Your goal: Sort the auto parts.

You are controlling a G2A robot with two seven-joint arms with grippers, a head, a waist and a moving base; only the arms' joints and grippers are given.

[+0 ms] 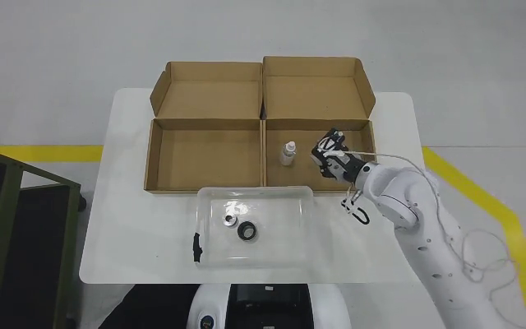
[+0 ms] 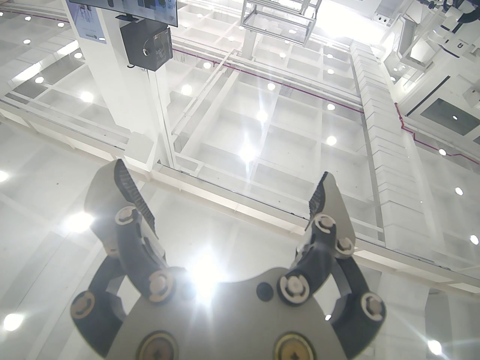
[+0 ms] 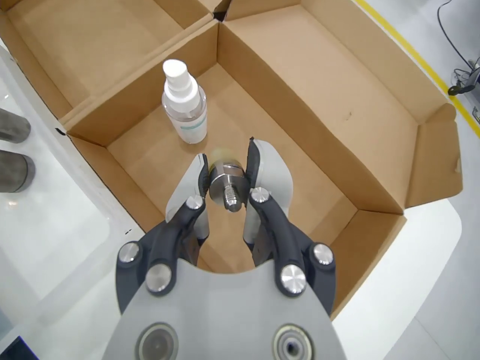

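R gripper (image 3: 227,162) is closed on a small metal bolt (image 3: 224,183). Pads pinch its wide collar, threaded end points back toward the wrist. In top view it sits right of centre, over the right cardboard box (image 1: 306,174), near the spray bottle (image 1: 288,153) standing in the left part of that box. The bolt is held well above the box floor.

L gripper (image 2: 222,169) is spread wide w/ nothing in it, aimed up at the ceiling.

Handling: bolt looks like solid steel, stiff, prob heavy for its size, smooth so likely slippery. Collar is the best hold, threads are too thin. Not fragile, a short drop should be ok. Bottle looks like light plastic and tippy, so keep clear.

Clear tray (image 1: 255,191), bottom centre of top view, holds a black ring (image 1: 248,232), a small silver part (image 1: 229,220) and a black clip (image 1: 196,247).

Writing: bottle label has a teal band, print too small to read. No print seen on box or bolt.
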